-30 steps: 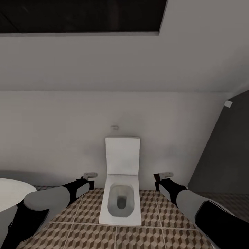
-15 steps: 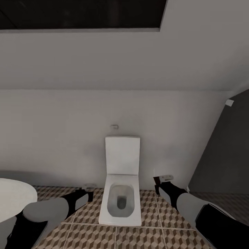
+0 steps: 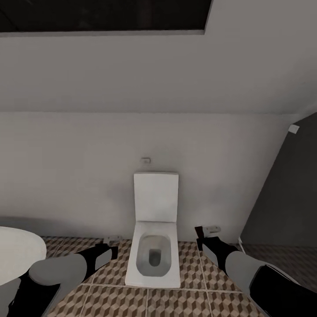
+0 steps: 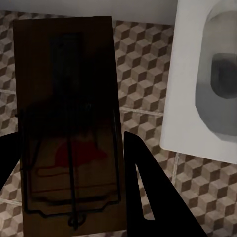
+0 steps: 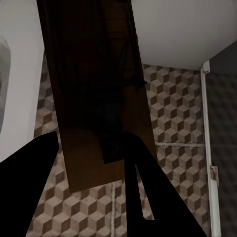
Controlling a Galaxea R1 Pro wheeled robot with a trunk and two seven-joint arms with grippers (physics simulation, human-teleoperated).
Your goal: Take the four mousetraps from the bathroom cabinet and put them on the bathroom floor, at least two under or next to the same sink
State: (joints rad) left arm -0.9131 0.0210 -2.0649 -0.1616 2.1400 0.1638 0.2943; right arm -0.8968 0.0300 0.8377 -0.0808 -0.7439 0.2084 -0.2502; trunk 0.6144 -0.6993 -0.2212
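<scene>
Robot facing a white square toilet (image 3: 154, 246) with raised lid, set against a pale wall. The left end effector (image 3: 112, 240) is closed on a flat rectangular dark-brown wooden mousetrap (image 4: 66, 123) with a dark wire frame and a red mark on its board; the black fingers (image 4: 153, 197) flank its long edges. The right end effector (image 3: 210, 231) likewise holds a second dark-brown wooden mousetrap (image 5: 96, 94) by its edges, board tilted. Both traps hang above the bathroom floor (image 3: 193, 304) of brown-and-beige cube-patterned tiles with pale grout, one on each side of the toilet.

Handling, as a judgement: each board is probably light, thin and stiff, so an edge grip across the short width suits it; the wire parts are best left untouched.

Surroundings: a white rounded bathtub rim (image 3: 17, 255) lies at the robot's left, a dark grey panel (image 3: 286, 198) at its right. The toilet stands directly ahead, between the arms, and blocks forward travel.
</scene>
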